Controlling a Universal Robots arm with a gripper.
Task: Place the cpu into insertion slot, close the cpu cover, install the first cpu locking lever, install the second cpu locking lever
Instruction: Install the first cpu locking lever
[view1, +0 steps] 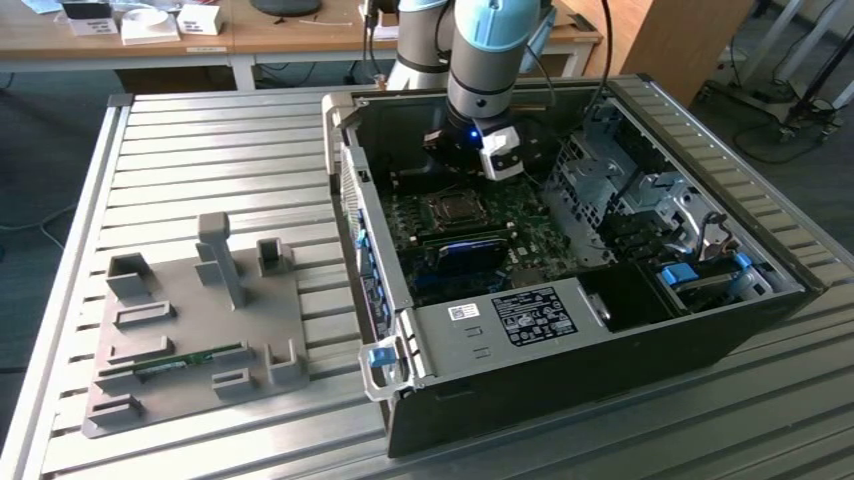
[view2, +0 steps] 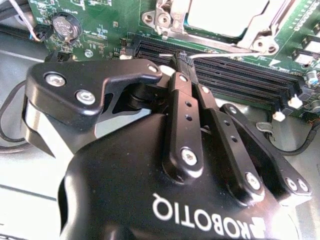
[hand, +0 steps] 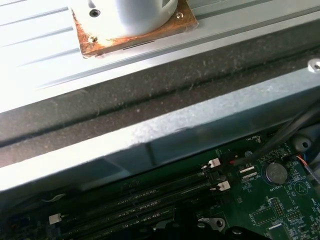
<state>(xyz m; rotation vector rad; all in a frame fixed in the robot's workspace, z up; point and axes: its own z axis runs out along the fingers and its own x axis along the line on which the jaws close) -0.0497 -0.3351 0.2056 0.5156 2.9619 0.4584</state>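
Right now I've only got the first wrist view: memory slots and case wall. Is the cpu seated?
Observer: Yes. In the second wrist view the cpu lies in place, with the cpu cover down around it.
Operator: Pincer state?
Observer: The pincer is shut on a thin wire locking lever, just over the memory slots.
Operator: Arm pose?
Observer: In the exterior view the arm comes down near-vertical into the open computer case.
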